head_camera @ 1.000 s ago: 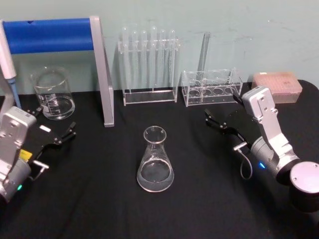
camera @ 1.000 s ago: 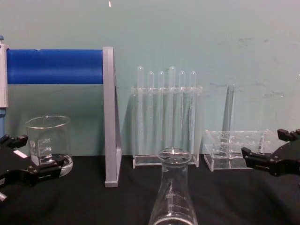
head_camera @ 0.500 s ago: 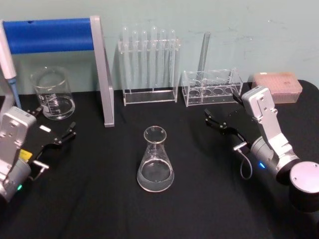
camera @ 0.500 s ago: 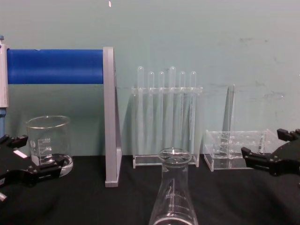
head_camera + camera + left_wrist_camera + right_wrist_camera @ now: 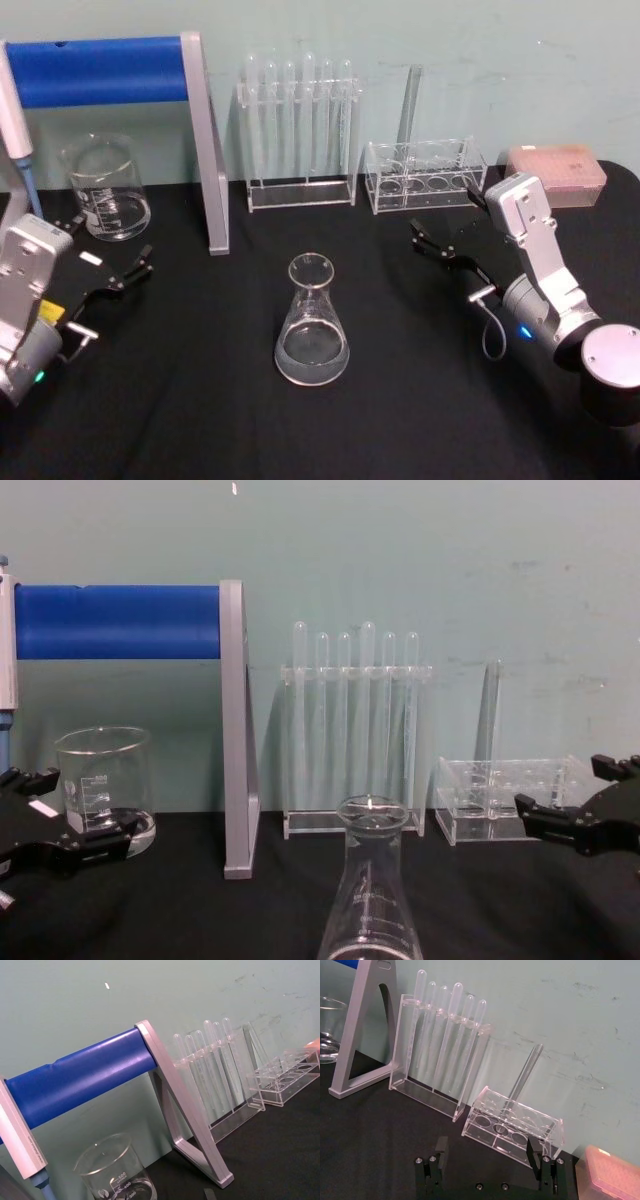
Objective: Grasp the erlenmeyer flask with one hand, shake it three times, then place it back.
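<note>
Nothing has moved: erlenmeyer flask (image 5: 312,322) stands untouched, both grippers' jaws apart, flanking it.

Beaker (image 5: 116,1174) bore white graduations; "400" and "300" were legible. Flask (image 5: 371,900) markings could not be read.

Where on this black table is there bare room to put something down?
The widest bare patch is the near strip of the table, in front of the erlenmeyer flask. There is also room on either side of it, toward the left tool and right tool. The back edge is crowded: beaker, test-tube rack, low clear rack.
</note>
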Robot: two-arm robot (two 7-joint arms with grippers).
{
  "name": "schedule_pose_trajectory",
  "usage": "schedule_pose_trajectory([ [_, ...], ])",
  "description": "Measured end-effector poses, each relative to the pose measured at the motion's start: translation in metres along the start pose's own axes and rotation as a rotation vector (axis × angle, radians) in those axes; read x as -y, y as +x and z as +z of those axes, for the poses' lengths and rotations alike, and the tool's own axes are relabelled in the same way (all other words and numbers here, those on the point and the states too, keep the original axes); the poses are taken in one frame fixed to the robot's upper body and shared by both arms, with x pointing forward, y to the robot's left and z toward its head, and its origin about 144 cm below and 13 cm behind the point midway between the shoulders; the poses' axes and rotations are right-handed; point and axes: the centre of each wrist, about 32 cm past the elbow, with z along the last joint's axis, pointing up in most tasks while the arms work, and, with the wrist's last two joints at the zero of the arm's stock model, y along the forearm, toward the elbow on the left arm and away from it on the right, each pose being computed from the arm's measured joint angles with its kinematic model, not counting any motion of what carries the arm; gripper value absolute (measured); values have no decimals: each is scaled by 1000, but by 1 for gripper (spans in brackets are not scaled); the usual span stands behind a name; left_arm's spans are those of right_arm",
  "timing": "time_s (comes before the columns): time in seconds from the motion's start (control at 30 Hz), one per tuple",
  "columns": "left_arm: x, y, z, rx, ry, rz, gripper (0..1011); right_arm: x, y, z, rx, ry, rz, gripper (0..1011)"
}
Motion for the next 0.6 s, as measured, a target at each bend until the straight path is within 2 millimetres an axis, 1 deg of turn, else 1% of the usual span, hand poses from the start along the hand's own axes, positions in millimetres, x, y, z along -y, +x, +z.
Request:
schedule_pose_trajectory([
  [0.6,0,0,0,0,0,0,1001,0,0,0,0,0,0,1000],
])
